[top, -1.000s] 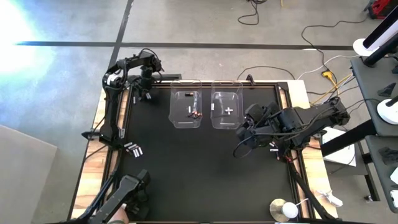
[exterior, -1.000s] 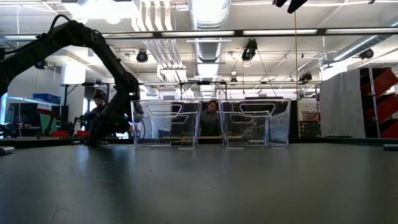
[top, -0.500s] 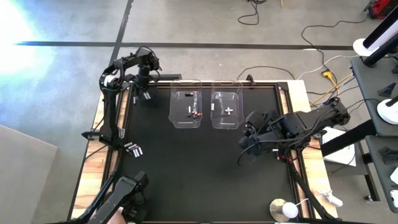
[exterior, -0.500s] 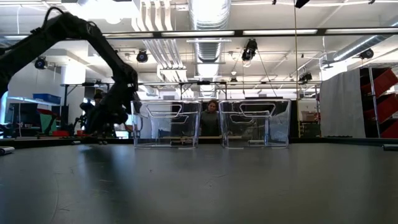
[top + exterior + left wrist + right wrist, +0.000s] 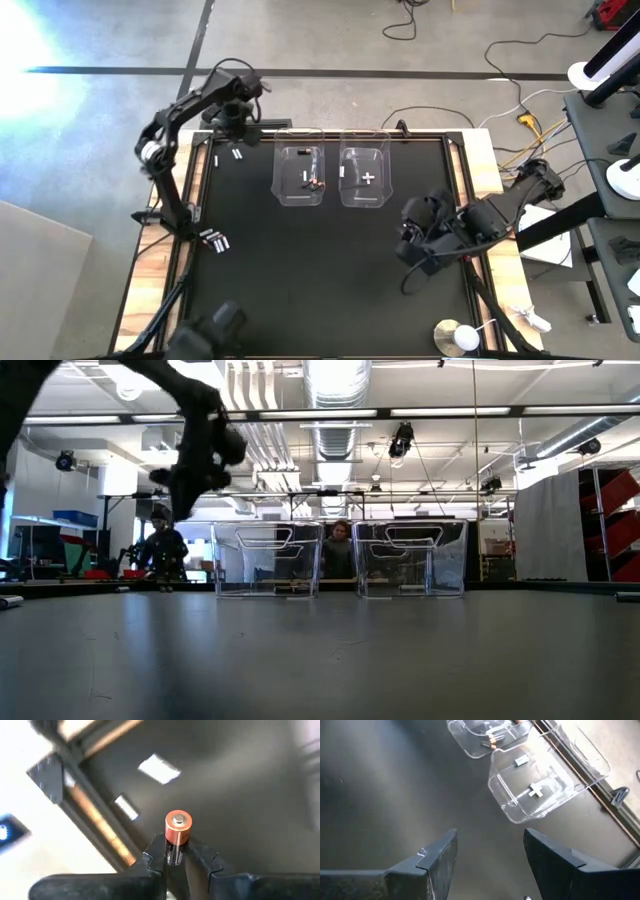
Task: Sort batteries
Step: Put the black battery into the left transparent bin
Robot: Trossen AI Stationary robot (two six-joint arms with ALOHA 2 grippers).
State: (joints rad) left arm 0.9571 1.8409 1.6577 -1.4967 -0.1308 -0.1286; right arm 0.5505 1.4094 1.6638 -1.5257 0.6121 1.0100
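My left gripper (image 5: 236,112) hangs high over the table's far left corner and also shows in the low view (image 5: 200,460). It is shut on a battery (image 5: 177,836) with a copper top and a dark body. Three white batteries (image 5: 237,153) lie on the mat below it. A small group of batteries (image 5: 215,240) lies by the left edge. Two clear tubs stand at the far middle: the left tub (image 5: 300,175) holds dark batteries with copper tops, the right tub (image 5: 364,178) holds a white one. My right gripper (image 5: 410,250) is open over the mat's right side, touching nothing. My left gripper pinches the battery by its dark lower body (image 5: 173,854) between its two fingers. The battery lies along the fingers, and its copper end (image 5: 178,822) faces up toward the wrist camera. It is lifted clear of the table.
The tubs stand side by side near the far edge, seen in the right wrist view as the plus-marked tub (image 5: 540,785) and its neighbour (image 5: 487,735). Wooden rails frame the black mat (image 5: 330,280). A white round object (image 5: 458,337) sits at the near right corner. People stand beyond the table (image 5: 340,550).
My left gripper has risen from the mat at the far left corner, carrying the battery up and a little toward the far edge. My right gripper has moved away from the tubs toward the near edge along the right side.
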